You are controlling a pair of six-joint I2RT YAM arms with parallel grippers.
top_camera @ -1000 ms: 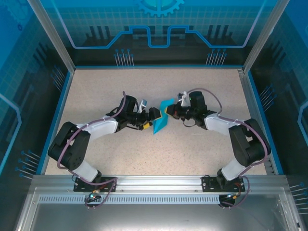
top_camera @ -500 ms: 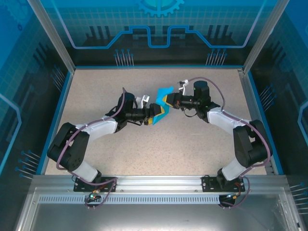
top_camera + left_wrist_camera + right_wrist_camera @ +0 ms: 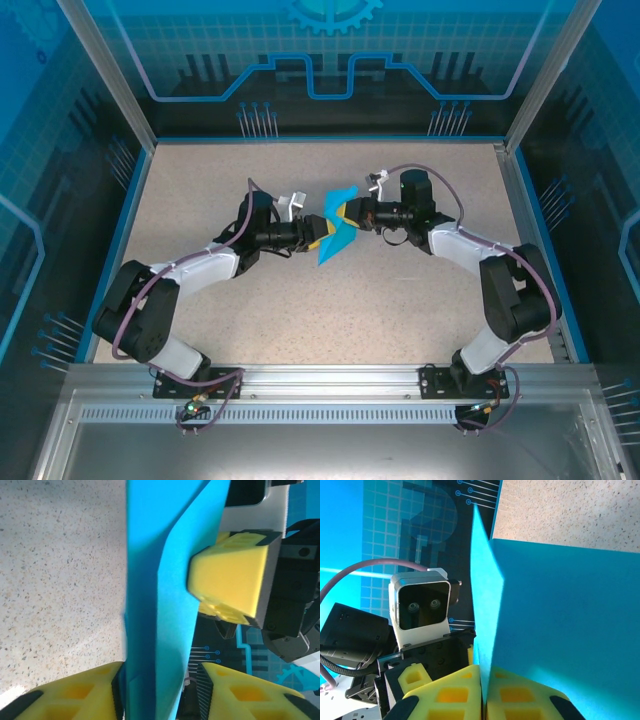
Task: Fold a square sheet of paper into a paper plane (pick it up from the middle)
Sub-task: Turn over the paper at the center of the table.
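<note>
Two arms reach in from the near edge and meet above the middle of the tabletop [image 3: 300, 320], where the sheet of paper [image 3: 333, 247] hangs clear of the surface, already creased into layers. The left gripper [image 3: 316, 233] straddles it, fingers [image 3: 75, 695] apart, one pad touching, not clamped. Just beyond, the right gripper [image 3: 346, 213] has its fingers [image 3: 520, 697] pressed shut on the sheet's edge. Thin, light and floppy, the paper will likely crumple or slip; the stacked creases near the middle offer the firmest hold.
</note>
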